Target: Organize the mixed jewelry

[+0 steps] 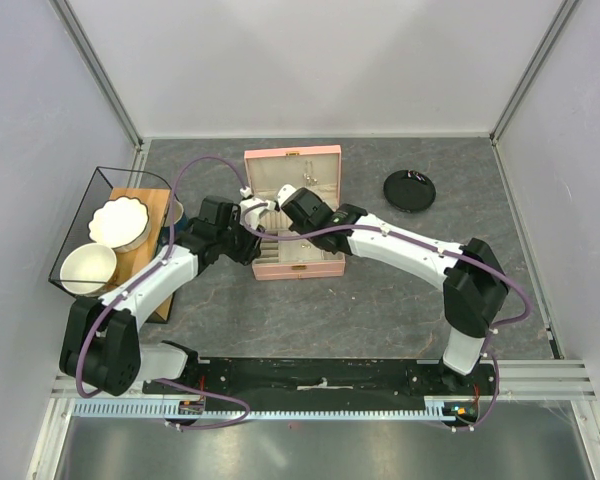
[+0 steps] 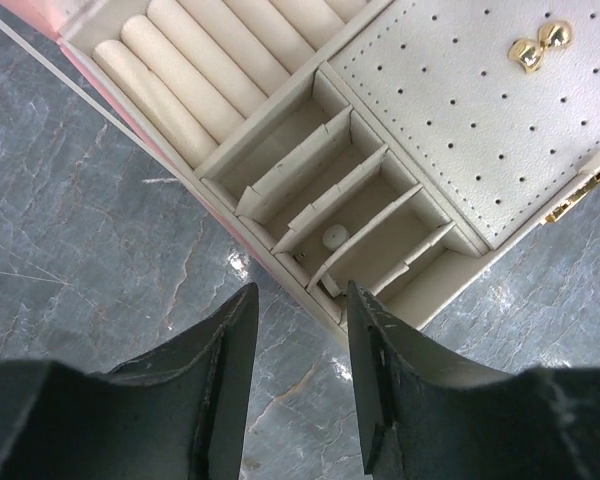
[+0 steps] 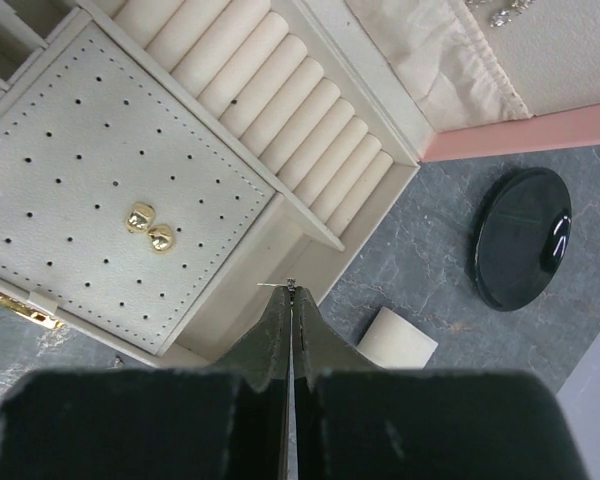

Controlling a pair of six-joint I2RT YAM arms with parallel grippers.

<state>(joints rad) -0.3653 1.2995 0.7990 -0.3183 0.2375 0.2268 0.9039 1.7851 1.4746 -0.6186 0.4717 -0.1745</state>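
Note:
The pink box (image 1: 325, 155) lies open mid-table, cream-lined. My right gripper (image 3: 292, 292) is shut on a tiny silvery stud earring (image 3: 289, 286), its pin sticking out left, above the box's long side compartment. A pair of gold earrings (image 3: 150, 228) sits on the perforated pad; they also show in the left wrist view (image 2: 540, 45). Small silvery pieces (image 3: 505, 12) hang in the lid. My left gripper (image 2: 300, 295) is open and empty, over the table just off the box's divided compartments, where a small pale stud (image 2: 334, 237) lies. In the top view both grippers (image 1: 252, 212) (image 1: 288, 205) meet over the box.
A round black disc (image 3: 520, 237) lies right of the box, also in the top view (image 1: 409, 190). A small beige pad (image 3: 397, 340) lies on the table beside the box. A wire basket (image 1: 70, 225) with two white bowls and a wooden board stands at the left.

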